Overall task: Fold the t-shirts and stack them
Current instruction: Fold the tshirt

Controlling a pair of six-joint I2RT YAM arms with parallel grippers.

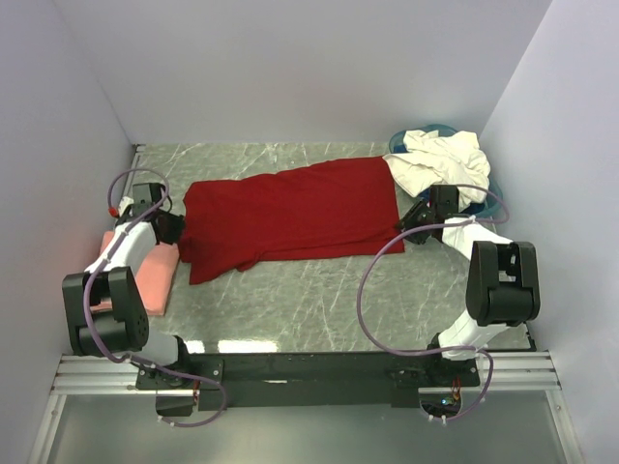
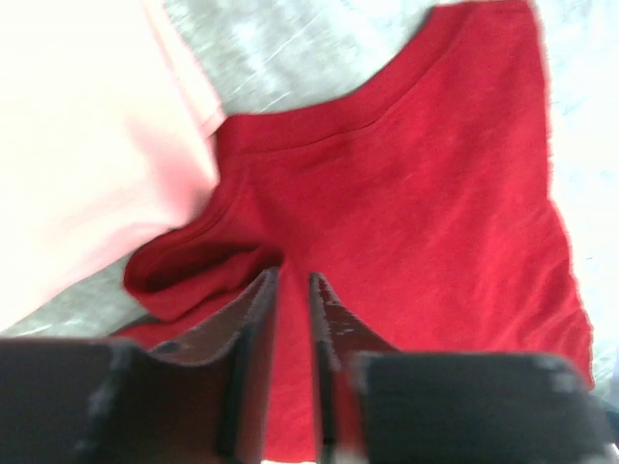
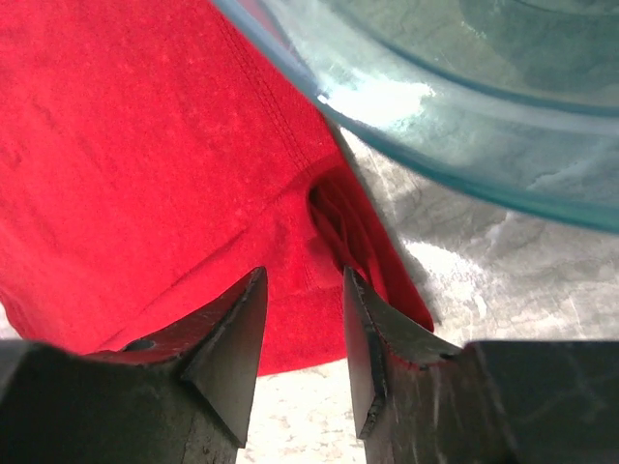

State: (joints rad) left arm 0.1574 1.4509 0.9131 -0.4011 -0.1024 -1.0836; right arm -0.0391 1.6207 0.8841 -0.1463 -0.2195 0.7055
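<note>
One grey marbled table [image 1: 319, 304] bore a deep red cloth t-shirt [image 1: 290, 213] spread flat; cream-white tees [image 1: 440, 159] heaped on a round blue plastic basin [image 1: 495, 201]; a folded salmon-pink tee [image 1: 155, 275] lay left; the left gripper [image 2: 290, 277] hovered over the red edge; the right gripper [image 3: 305, 275] stood parted over the opposite hem.

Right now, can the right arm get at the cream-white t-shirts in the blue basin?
Probably yes: the right gripper is right beside the blue basin, and the cream-white t-shirts lie heaped on top, with nothing over them.
</note>
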